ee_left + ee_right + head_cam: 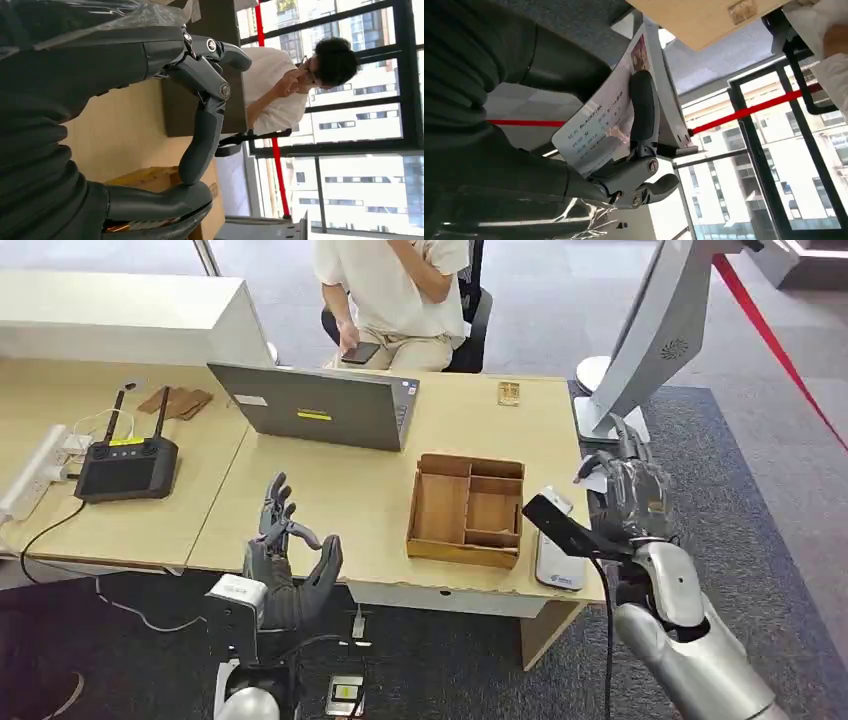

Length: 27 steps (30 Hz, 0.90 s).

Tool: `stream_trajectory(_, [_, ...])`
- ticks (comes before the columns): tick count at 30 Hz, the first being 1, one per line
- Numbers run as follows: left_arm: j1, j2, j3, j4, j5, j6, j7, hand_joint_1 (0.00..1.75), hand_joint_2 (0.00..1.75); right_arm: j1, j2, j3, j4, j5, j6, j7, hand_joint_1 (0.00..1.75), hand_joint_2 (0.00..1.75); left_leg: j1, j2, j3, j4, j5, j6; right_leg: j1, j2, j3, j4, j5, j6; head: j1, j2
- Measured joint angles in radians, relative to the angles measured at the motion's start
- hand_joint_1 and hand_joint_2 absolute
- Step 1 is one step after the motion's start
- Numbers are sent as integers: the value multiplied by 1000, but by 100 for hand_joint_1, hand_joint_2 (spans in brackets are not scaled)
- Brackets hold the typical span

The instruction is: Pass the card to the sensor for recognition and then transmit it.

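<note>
My right hand [628, 502] hangs just off the table's right edge and grips a white printed card [599, 122], pinched between thumb and fingers [644, 107]. A corner of the card [596, 481] pokes out of the hand in the head view. The white card sensor [558, 565] lies flat on the table's front right corner, a little to the left of and below that hand. My left hand [290, 575] is raised at the table's front edge with its fingers [202, 107] spread, holding nothing.
A wooden compartment tray [465, 510] sits beside the sensor. Behind it are an open laptop [320, 405] and a person [400, 290] seated across the table. A black controller [128, 465] lies at the left. A white stand [650, 340] rises at the right.
</note>
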Motion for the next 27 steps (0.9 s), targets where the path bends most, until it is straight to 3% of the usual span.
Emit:
stream_trajectory(9, [-43,2,-15,5,42,0,4,0,175,33,7,6,76,-48,14,-51,175,175,0,0,0,0,0,0,0,0,0,0,0,0,0,0])
stream_trajectory(27, [-96,2,-67,39,85,0,8,0,175,26,64,27,245,-96,2,-81,175,175,0,0,0,0,0,0,0,0,0,0,0,0,0,0])
